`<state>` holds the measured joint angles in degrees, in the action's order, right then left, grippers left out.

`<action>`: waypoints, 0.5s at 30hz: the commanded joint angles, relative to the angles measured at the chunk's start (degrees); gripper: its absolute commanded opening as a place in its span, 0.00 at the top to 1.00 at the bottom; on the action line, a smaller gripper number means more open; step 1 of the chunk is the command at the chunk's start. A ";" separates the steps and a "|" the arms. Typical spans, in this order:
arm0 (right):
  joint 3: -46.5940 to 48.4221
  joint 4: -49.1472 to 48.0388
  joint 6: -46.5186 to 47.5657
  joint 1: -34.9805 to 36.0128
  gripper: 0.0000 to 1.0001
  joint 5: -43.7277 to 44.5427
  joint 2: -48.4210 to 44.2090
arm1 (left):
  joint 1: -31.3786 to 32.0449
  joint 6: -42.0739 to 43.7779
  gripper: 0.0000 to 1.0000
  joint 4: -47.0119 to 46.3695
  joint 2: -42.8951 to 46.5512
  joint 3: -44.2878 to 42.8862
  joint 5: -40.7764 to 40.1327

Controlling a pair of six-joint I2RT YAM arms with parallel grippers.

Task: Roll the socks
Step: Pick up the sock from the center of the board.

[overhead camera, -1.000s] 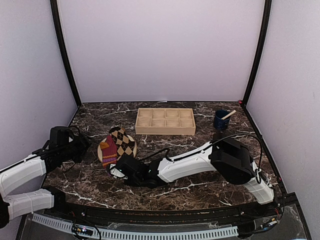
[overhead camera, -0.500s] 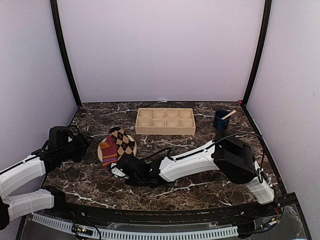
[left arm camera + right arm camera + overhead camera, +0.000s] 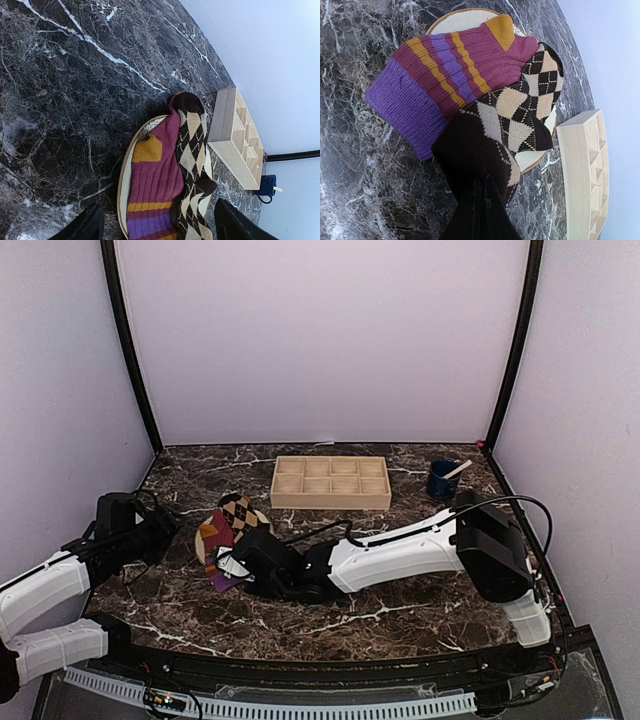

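Now | dark marble table (image 3: 400, 615) | pale walls (image 3: 320, 340) | left jaws spread | right jaws pinching argyle sock (image 3: 520, 115)

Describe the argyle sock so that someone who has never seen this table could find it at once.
Start at the wooden tray at the back; left of it, nearer the front, lies a round plate. Two socks lie across it, and the argyle sock is the one nearer the tray. Its black and tan diamonds set it apart from the striped magenta sock.
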<state>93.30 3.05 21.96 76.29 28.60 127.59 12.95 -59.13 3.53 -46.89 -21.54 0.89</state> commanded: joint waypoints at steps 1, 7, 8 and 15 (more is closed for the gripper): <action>-0.46 -0.65 -0.34 0.10 1.00 2.59 -3.64 | -0.29 2.09 0.22 1.30 0.84 -1.54 -1.10; 0.96 -0.12 0.10 -1.44 1.00 5.24 -6.25 | -0.33 4.02 0.22 1.49 0.60 -2.27 -1.28; 1.20 -0.07 0.18 -1.78 1.00 5.68 -6.71 | -0.31 4.31 0.22 1.52 0.51 -2.47 -1.31; 2.33 0.38 1.24 -5.23 1.00 8.64 -10.23 | -0.33 8.60 0.22 0.73 -2.61 -5.69 -0.05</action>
<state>93.73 3.97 22.28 73.28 33.91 121.01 12.95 -54.61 3.73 -47.53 -23.86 0.36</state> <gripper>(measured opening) 0.006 0.778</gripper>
